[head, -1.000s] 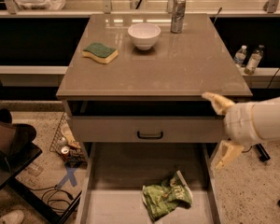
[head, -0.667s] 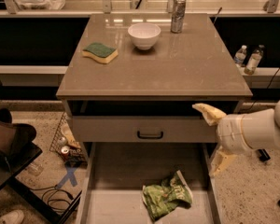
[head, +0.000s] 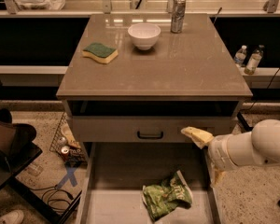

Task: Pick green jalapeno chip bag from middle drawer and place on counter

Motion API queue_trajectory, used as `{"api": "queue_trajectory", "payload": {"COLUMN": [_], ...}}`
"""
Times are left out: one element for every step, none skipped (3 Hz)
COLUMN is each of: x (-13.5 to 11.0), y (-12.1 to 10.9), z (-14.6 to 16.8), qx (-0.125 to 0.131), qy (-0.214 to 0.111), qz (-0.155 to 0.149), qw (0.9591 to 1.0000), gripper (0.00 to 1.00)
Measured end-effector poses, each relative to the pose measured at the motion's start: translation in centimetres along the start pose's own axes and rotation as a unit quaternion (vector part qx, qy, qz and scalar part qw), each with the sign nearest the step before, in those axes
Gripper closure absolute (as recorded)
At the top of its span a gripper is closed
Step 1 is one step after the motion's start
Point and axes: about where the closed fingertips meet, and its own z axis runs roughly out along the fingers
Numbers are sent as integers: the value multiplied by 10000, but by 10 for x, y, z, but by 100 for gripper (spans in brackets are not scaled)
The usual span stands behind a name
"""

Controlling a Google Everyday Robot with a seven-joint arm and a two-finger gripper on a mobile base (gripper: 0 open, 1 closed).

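The green jalapeno chip bag [head: 167, 196] lies crumpled on the grey floor of the open middle drawer [head: 116, 171], right of its middle and near the front. My gripper [head: 200, 157] hangs at the drawer's right side, above and to the right of the bag, not touching it. It is open and empty, with one pale finger [head: 196, 135] in front of the upper drawer front and the other lower by the drawer's right wall. The tan counter [head: 186, 69] tops the cabinet.
On the counter sit a green-topped yellow sponge [head: 100, 52], a white bowl [head: 144, 35] and a metal can [head: 178, 14]. A closed drawer front with a black handle [head: 150, 134] is above the open drawer. A wire basket [head: 65, 143] and a dark chair [head: 9, 141] stand at the left.
My gripper and arm have moved left and downward, from beside the counter's front right corner to over the drawer's right side. The bag has not moved.
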Motion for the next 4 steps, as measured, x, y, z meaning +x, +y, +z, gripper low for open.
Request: {"api": "queue_trajectory", "payload": {"x": [-1,-10,-22,-40], "y": [0,12,40,71], "z": [1,31,79,148], "qx": [-19,-364,-884,-1369], "qy": [4,120,224,193], "qz": [-11,-88,-167,-223], "qw": [10000,9992,9957,9901], "gripper": [0,0,0,0]}}
